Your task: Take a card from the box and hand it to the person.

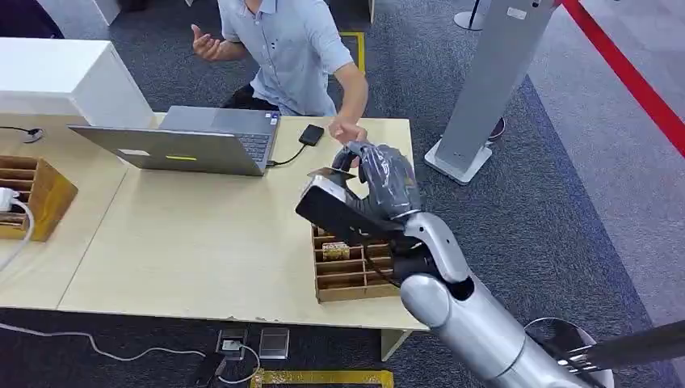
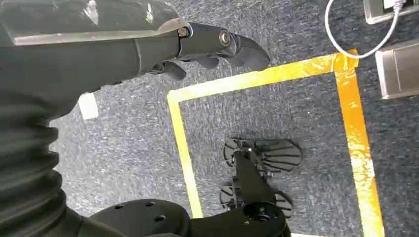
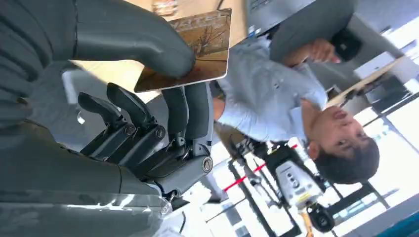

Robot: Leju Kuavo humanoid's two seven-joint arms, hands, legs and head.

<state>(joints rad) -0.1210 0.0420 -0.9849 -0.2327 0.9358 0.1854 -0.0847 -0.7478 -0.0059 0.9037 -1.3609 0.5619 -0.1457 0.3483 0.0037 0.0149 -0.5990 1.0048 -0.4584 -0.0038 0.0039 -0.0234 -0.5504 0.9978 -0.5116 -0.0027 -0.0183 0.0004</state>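
Fingers (image 3: 190,111) of the right hand (image 1: 386,179) are pinching a flat, glossy brown card (image 3: 195,49) against the thumb, above the slatted wooden box (image 1: 349,271) on the pale worktop (image 1: 202,242), near the person's hand (image 1: 346,131). The left hand (image 2: 207,47) is hanging with fingers curled, holding nothing.

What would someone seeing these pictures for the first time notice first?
Most striking is the robot's right hand raised over the wooden box at the table's right end, pinching a brown card between thumb and fingers. Just beyond it, a person's hand reaches toward the card from across the table. An open laptop sits farther left.
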